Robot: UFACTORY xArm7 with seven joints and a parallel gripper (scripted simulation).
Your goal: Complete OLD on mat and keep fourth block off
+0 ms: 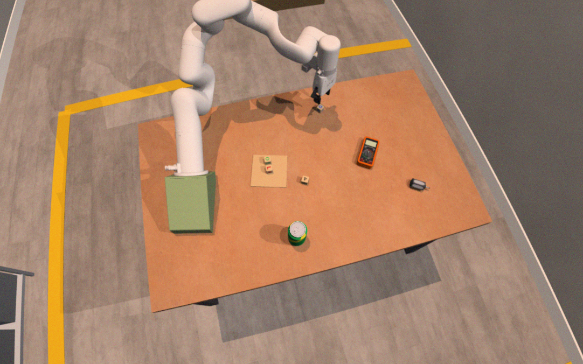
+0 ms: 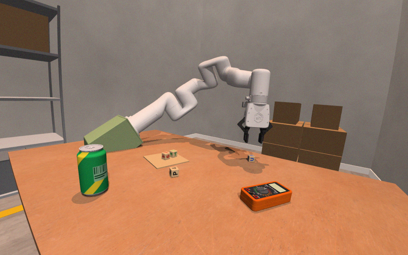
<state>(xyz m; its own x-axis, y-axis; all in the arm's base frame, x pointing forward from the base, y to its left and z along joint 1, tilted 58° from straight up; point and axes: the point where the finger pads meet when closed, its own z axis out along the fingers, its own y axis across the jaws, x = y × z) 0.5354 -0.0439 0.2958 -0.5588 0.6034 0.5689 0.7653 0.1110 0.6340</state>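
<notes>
A tan mat [image 1: 269,174] lies near the robot's base and also shows in the exterior view [image 2: 165,160]. On it sit a block with a green letter [image 1: 267,159] and a block with a red letter [image 1: 269,169], close together. A third block with a dark letter [image 1: 304,180] [image 2: 174,171] lies off the mat on the table. A fourth block with a blue letter [image 1: 319,107] [image 2: 251,158] lies far from the mat. My gripper [image 1: 319,96] [image 2: 252,138] hangs above this block, partly open and empty.
An orange multimeter [image 1: 368,152] lies to the right of the blocks. A green soda can [image 1: 297,233] stands near the table's front edge. A small dark motor [image 1: 417,183] lies at the far right. Cardboard boxes [image 2: 303,136] stand behind the table.
</notes>
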